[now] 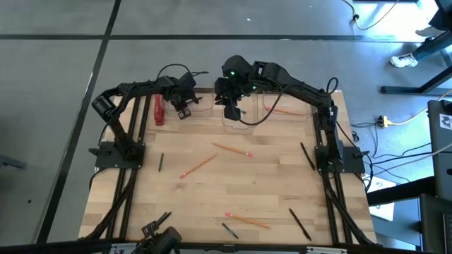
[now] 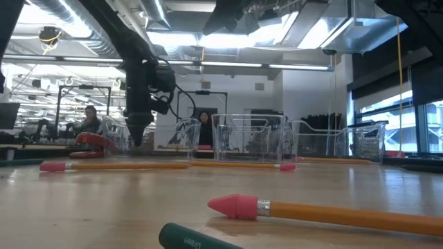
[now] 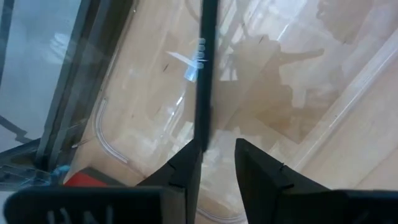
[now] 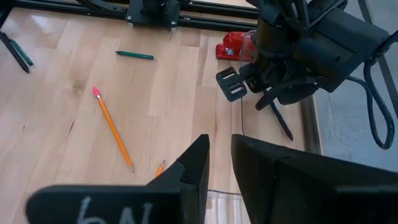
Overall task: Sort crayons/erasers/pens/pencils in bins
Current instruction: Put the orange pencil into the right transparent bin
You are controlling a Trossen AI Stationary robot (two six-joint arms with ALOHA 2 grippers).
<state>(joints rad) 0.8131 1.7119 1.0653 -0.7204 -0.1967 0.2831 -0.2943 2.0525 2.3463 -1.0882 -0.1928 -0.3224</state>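
My left gripper [image 1: 184, 109] hangs over the left clear bin [image 3: 106, 138] at the table's far edge, fingers pointing down and a little apart [image 3: 217, 149]. A slim black pen [image 3: 204, 74] runs from between them down into the bin; it also shows in the right wrist view [image 4: 280, 122]. My right gripper [image 1: 232, 109] hangs over the middle bin [image 2: 249, 135], slightly open and empty [image 4: 219, 146]. Orange pencils [image 1: 233, 149] [image 1: 198, 166] [image 1: 247, 220], black pens [image 1: 307, 155] [image 1: 300, 224] and short dark crayons [image 1: 161, 162] [image 1: 229, 229] lie flat on the table. My left gripper has the pen's upper end [image 3: 200, 140] lying against the inner side of one finger. A strip of light shows between the pen and the other finger [image 3: 249, 155], so it is not pinched. The fingers point down. The pen slants down below them into the bin.
A thick red bar [image 1: 159, 109] lies just left of the left bin. The right bin [image 2: 346, 138] holds an orange pencil [image 1: 286, 111]. Both arms crowd the far middle of the table. People sit in the room beyond [image 2: 204, 128].
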